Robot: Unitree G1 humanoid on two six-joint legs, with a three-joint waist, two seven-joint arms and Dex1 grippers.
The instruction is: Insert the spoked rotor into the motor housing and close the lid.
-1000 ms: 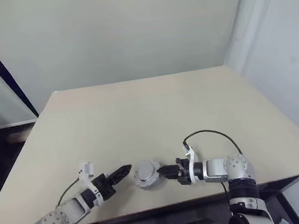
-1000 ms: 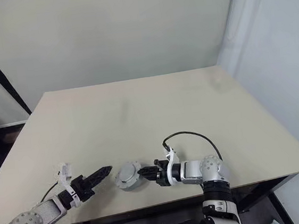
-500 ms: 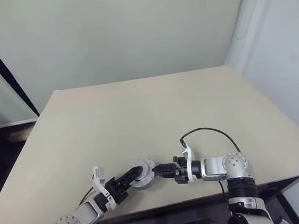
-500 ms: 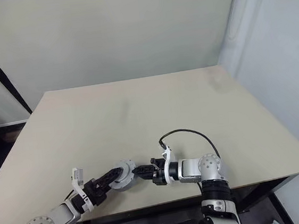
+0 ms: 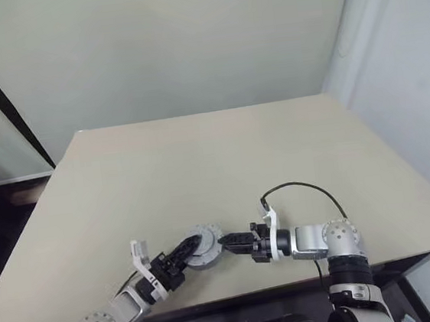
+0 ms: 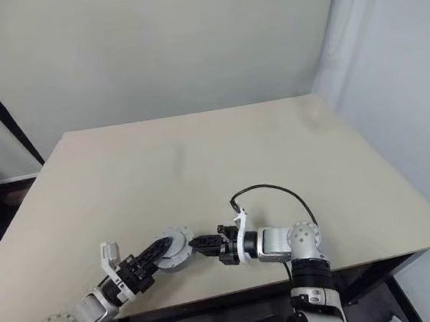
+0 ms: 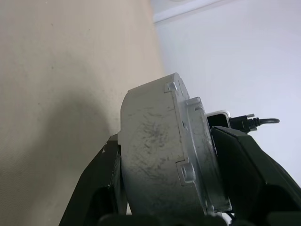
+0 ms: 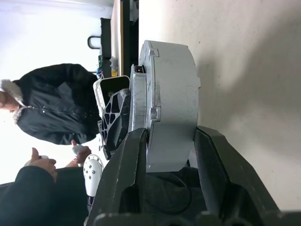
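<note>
The round silver metal motor housing [image 5: 202,247] is clamped between the right gripper [image 5: 225,242] and left gripper [image 5: 192,246], near the beige table [image 5: 223,160] edge; its interior is hidden.

The motor housing [image 7: 160,160] is dull silver-grey with dark speckled scuffing (plainest in the left wrist view). The counter [image 5: 200,162] is plain pale beige, unpatterned.

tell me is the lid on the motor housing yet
Yes: the lid sits flush on the motor housing, clamped by both grippers, left gripper and right gripper.
</note>
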